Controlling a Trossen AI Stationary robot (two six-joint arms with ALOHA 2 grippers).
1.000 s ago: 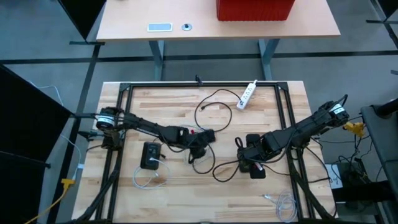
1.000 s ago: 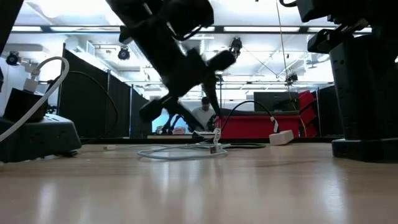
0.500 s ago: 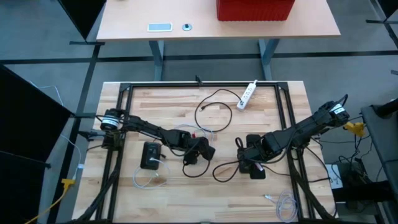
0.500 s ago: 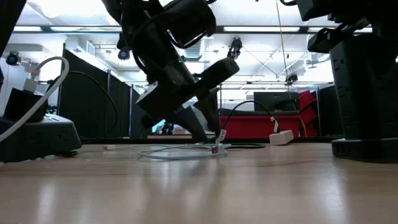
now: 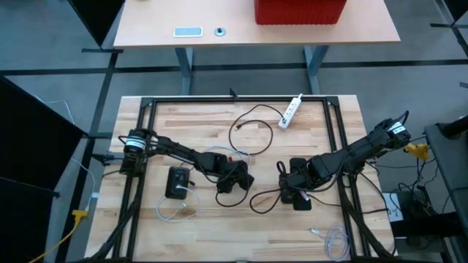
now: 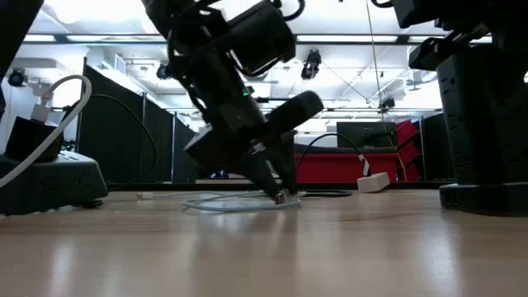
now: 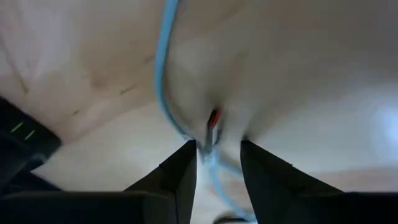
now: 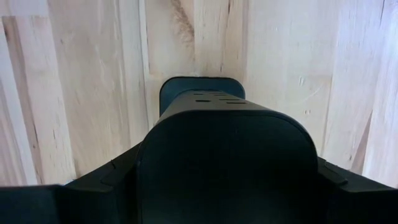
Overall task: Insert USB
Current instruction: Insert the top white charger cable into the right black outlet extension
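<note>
USB plug lies on the desk mid-table, between the left gripper fingers, apart around it. Best to close squarely. Right gripper clamps the black box.

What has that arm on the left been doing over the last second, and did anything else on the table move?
The left gripper has dropped to the tabletop, its fingers narrowing around the red-tipped plug of the pale cable; whether it already grips is unclear. The right gripper stayed clamped on the black box, and the power strip has not moved.
</note>
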